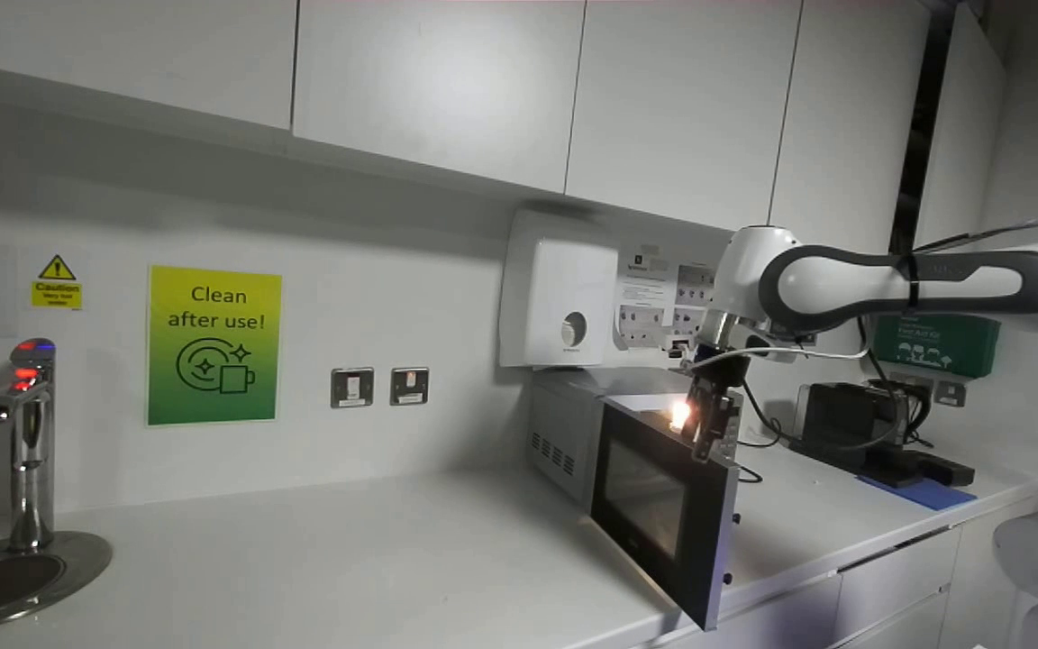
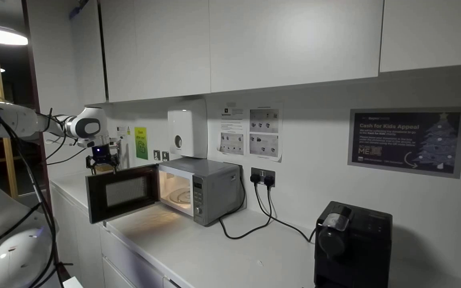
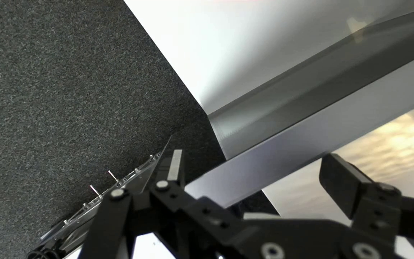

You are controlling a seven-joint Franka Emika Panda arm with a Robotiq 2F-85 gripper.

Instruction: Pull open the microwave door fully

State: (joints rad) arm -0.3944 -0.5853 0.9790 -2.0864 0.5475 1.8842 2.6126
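Straddles the top of the door (image 2: 122,193), left of centre in an exterior view and swung out from the microwave (image 2: 208,191), with the gripper (image 3: 254,162) spread and clamped on nothing low in the wrist view, presumably to drag rather than pinch.

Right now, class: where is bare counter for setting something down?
Bare: counter between tap and microwave, and from microwave to coffee machine, in front of the cables. Crowded: around the open microwave door, gripper at its top edge.
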